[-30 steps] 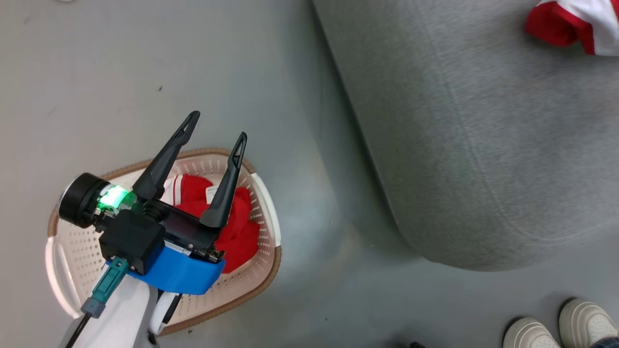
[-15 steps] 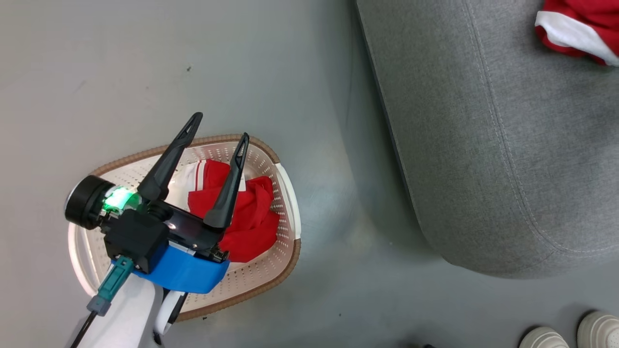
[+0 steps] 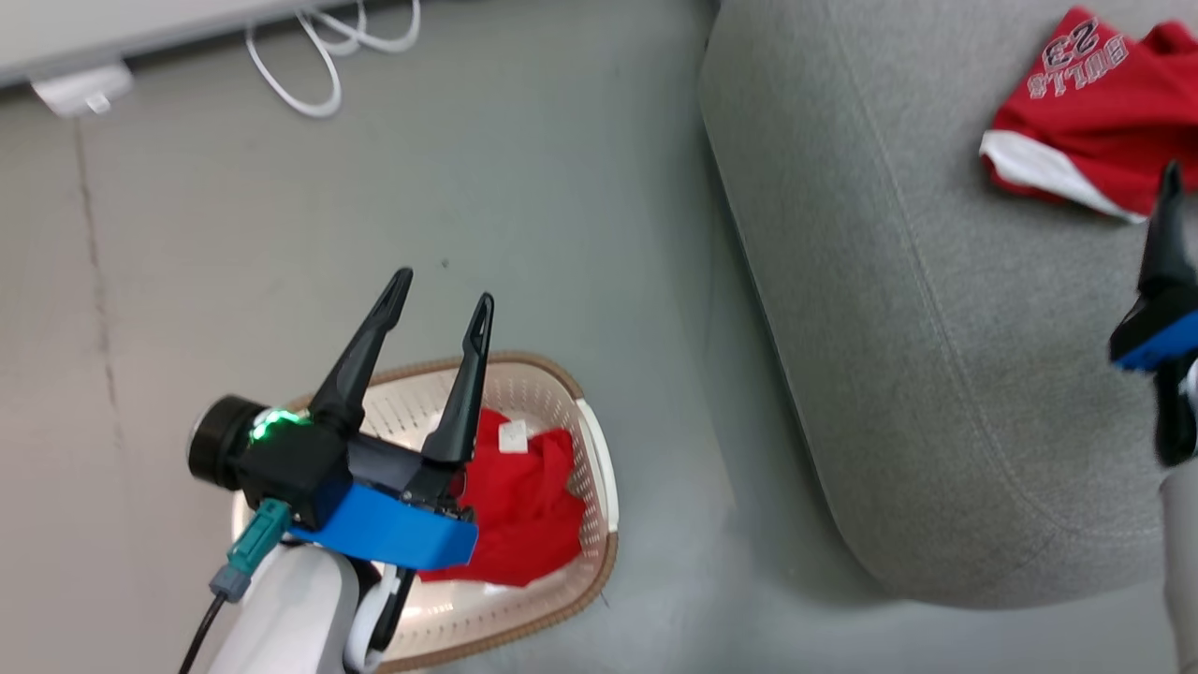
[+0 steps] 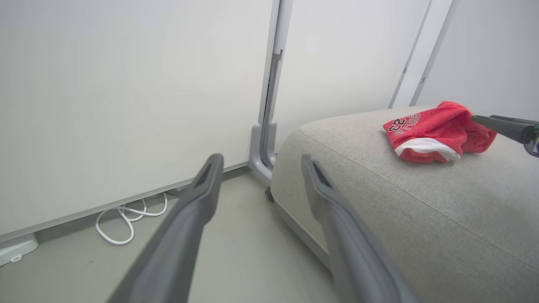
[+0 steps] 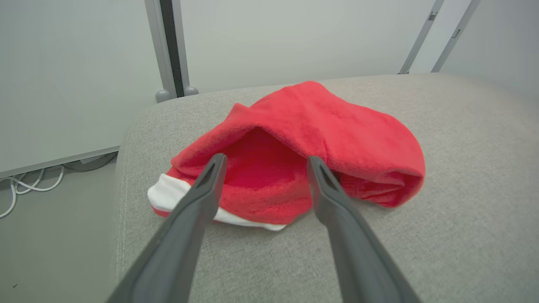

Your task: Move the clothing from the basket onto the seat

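Clothing is split in two lots. Jersey A (image 3: pixel 524 505), red with a small white tag, lies crumpled in the right half of the basket (image 3: pixel 600 468). The basket stands on the grey floor (image 3: pixel 234 234) at near left, apart from the seat (image 3: pixel 917 356), with a strip of floor between them. Jersey B (image 3: pixel 1086 122), red with a white hem and the print "BULLS 23", lies bunched on the far right part of the seat top.

Left gripper (image 3: pixel 444 286): hangs above the basket, fingers pointing away towards the far floor. Jaws stand wide apart with nothing between them. Its blue wrist band (image 3: pixel 388 534) overlaps the left edge of jersey A in the head view; no contact with the cloth can be made out. The left wrist view looks past the fingers at the white wall panels (image 4: pixel 126 84), a grey upright post (image 4: pixel 269 105) and the left corner of the seat.

Right gripper (image 5: pixel 265 159): low over the seat, just on the near side of jersey B. Jaws are spread wide, the two fingers aimed at the open fold of the cloth. Jersey B lies slack and is not pinched. Whether the fingertips touch it, I cannot tell.

Other: a looped white cable (image 3: pixel 318 65) and a white power block (image 3: pixel 80 89) lie on the floor along the far wall.
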